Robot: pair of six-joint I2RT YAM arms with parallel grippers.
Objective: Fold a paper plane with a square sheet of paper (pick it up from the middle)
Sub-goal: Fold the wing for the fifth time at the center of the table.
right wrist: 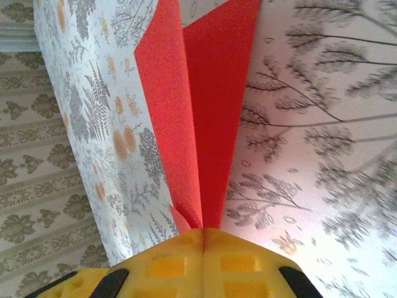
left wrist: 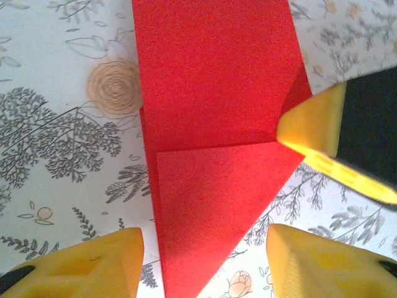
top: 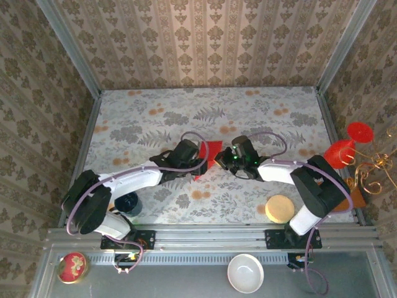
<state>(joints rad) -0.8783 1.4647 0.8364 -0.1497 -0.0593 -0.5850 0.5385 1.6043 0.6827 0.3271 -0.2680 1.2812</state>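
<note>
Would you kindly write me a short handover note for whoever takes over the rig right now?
Left gripper: open, one finger on each side of the red paper's pointed end, not gripping it.
Right gripper: shut on the red paper, with two layers running out from between its fingers.
Paper: mid-table, between the two grippers.
Done: several folds are in, with flaps and creases visible.
Left: it is not yet a slim dart, so the remaining folds, probably including the wings, are to do.
</note>
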